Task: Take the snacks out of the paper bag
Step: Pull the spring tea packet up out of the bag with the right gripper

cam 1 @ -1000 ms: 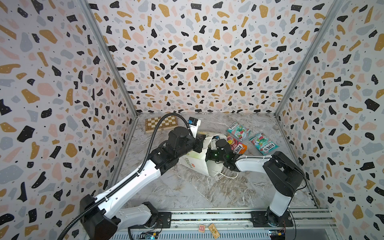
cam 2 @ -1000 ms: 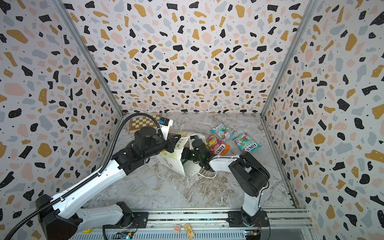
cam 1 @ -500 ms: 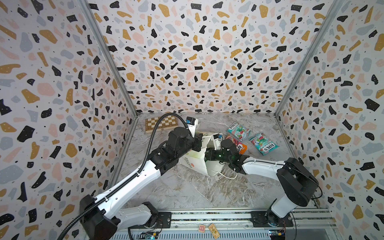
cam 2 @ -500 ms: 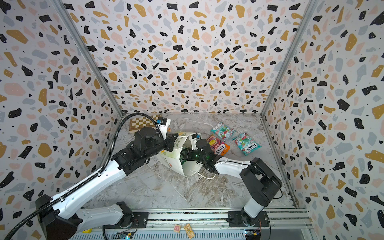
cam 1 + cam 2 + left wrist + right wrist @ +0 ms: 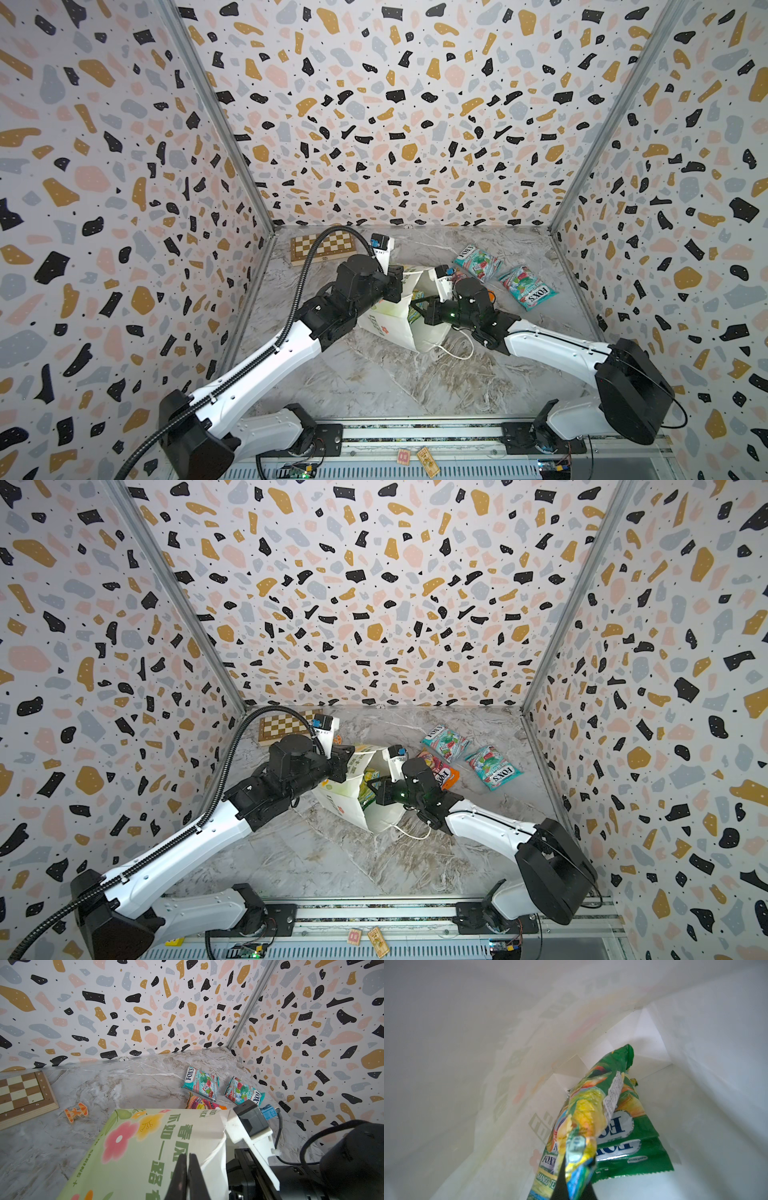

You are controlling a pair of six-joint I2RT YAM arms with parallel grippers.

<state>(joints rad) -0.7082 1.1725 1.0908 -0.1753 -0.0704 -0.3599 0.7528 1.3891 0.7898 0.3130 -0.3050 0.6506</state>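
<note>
The white paper bag (image 5: 390, 320) (image 5: 353, 804) lies tilted at mid-table, its mouth toward the right. My left gripper (image 5: 188, 1156) (image 5: 397, 284) is shut on the bag's upper rim (image 5: 135, 1157) beside the cord handle. My right gripper (image 5: 577, 1167) (image 5: 372, 789) is inside the bag, shut on a yellow-green snack packet (image 5: 583, 1118). Two green packets (image 5: 633, 1142) lie beneath it on the bag's inner wall (image 5: 467, 1064). Outside, two teal packets (image 5: 476, 262) (image 5: 525, 286) and an orange one (image 5: 442, 771) lie on the table to the right.
A chessboard (image 5: 322, 247) lies at the back left, with a small orange figure (image 5: 75, 1111) near it. The bag's white cord handle (image 5: 457, 351) trails on the marble top. Patterned walls close in on three sides. Two small tiles (image 5: 415, 457) rest on the front rail.
My right arm has drawn back to the right, its elbow swinging toward the right wall, with the gripper still in the bag's mouth. The left arm has stayed put.
</note>
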